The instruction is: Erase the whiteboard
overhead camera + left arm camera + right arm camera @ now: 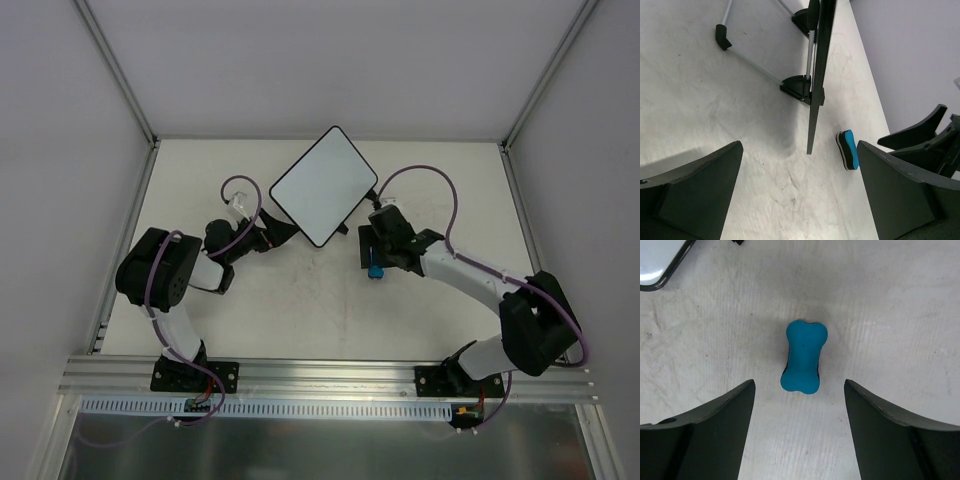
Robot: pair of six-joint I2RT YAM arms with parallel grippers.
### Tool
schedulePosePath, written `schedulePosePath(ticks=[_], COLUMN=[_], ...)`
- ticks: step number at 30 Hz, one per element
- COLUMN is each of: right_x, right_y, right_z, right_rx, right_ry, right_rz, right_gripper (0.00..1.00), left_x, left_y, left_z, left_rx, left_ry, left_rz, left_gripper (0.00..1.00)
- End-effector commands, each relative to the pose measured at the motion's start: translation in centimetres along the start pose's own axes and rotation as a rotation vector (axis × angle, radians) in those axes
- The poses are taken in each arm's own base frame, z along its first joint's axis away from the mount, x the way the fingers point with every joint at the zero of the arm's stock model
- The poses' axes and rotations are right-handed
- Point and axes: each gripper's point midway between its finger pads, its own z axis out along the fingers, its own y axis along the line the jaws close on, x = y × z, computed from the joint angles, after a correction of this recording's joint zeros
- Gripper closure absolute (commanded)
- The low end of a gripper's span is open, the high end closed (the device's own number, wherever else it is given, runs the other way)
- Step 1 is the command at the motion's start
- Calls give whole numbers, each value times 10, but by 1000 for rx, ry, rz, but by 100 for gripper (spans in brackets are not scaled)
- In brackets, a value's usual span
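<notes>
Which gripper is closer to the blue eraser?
Right. The right gripper hangs open just over the eraser; the left gripper, also open, sits farther off by the whiteboard's near corner.

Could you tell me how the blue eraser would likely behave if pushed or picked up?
The eraser looks small, so probably light and apt to slide if nudged. It lies flat, so rolling seems unlikely. Its narrowed waist probably suits a pinch.

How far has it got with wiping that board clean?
Looks done: from above, the board shows a blank white face, with no marks I can see. In hand: nothing. The right pincer stands open over the blue eraser, which lies on the table, and the left pincer is open beside the board's edge. Left: probably little, perhaps only pulling the arms back.
</notes>
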Motion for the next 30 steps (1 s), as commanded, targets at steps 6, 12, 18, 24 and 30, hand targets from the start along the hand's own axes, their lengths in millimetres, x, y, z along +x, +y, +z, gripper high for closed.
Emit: schedulePosePath(ticks=[6, 12, 18, 24, 30], right_x=[-23, -19, -26, -28, -21], right_y=[-16, -39, -49, -60, -76], right_z=[-41, -57, -80, -95, -99], right_rx=[-76, -104, -144, -139, -91], right_ry=[-176, -227, -330, -485, -574], right_rz=[34, 87, 90, 99, 117], right_gripper=[21, 18, 5, 1, 1], left_x=[-36, -19, -20, -18, -11], left_y=[-50, -40, -37, -34, -33], left_z=[-31, -49, -63, -89, -109], left_rx=[149, 59, -88, -199, -223], left_ry=[-184, -130, -59, -59, -81], left_rz=[206, 187, 168, 157, 189], left_gripper=[1, 1, 1, 1, 1])
